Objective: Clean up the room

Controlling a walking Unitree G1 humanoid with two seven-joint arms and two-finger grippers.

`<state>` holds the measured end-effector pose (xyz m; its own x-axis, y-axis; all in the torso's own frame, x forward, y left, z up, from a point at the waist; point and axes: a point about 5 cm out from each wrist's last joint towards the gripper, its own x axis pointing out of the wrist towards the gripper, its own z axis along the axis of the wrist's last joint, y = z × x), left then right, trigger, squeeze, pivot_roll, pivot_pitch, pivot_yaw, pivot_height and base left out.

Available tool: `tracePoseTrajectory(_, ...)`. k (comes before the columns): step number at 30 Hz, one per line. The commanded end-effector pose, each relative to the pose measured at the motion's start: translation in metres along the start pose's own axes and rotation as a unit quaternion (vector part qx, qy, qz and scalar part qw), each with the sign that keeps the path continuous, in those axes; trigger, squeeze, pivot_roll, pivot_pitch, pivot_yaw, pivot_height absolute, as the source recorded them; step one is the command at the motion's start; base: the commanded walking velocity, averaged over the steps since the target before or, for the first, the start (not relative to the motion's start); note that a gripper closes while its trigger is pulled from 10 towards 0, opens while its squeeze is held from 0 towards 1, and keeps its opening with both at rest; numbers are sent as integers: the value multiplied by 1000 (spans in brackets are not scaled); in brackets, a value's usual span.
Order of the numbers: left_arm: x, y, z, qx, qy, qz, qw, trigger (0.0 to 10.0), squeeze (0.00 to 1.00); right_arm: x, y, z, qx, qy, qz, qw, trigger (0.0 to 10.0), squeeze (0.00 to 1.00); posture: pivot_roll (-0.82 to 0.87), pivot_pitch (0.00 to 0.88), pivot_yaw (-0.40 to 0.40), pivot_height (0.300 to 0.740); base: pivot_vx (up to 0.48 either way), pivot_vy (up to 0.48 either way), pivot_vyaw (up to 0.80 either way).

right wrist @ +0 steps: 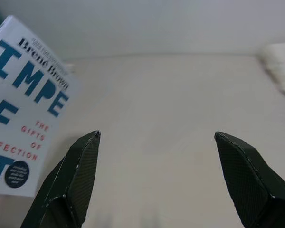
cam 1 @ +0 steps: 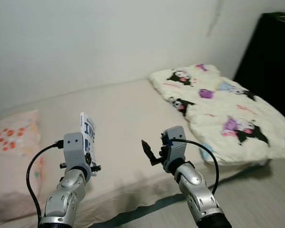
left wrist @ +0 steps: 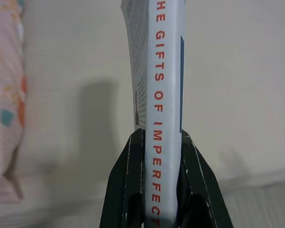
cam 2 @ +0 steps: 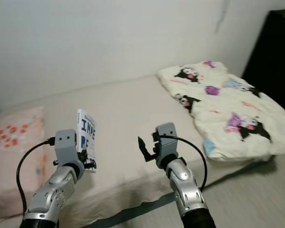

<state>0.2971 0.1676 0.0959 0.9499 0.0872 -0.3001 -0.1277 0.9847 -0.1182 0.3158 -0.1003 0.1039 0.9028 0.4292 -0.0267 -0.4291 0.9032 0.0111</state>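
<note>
One book (left wrist: 159, 95) (The Gifts of Imperfection) stands upright, clamped by its spine in the left gripper (left wrist: 162, 190) above the bed's (cam 1: 128, 118) front edge; the right gripper (right wrist: 156, 175) gapes wide, empty; carrying underway, a shelf wanted next.

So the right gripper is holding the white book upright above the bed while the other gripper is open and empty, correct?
Not quite: the left gripper holds the white book, as the left wrist view shows, its fingers clamped on the spine. The right gripper is the open, empty one. The book is upright above the bed.
</note>
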Motion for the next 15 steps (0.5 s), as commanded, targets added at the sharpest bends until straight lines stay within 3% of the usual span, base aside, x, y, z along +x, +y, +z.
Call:
tracePoseTrajectory(1,-2,-2,15,8,-41,-7,999,10000,0,1,5,-2,-3,2,10,1000,10000,0,-18,107,-12,740,0,0,800)
tracePoseTrajectory(8,-2,-4,19,7,-43,-11,999,10000,0,0,5,-2,-2,0,12,1000,10000,0,-22,103,-11,740,0,0,800)
tracePoseTrajectory(15,-2,-4,21,53,-61,-23,996,10000,0,0,3,1,-4,-5,11,1000,10000,0,-26,95,-9,740,0,0,800)
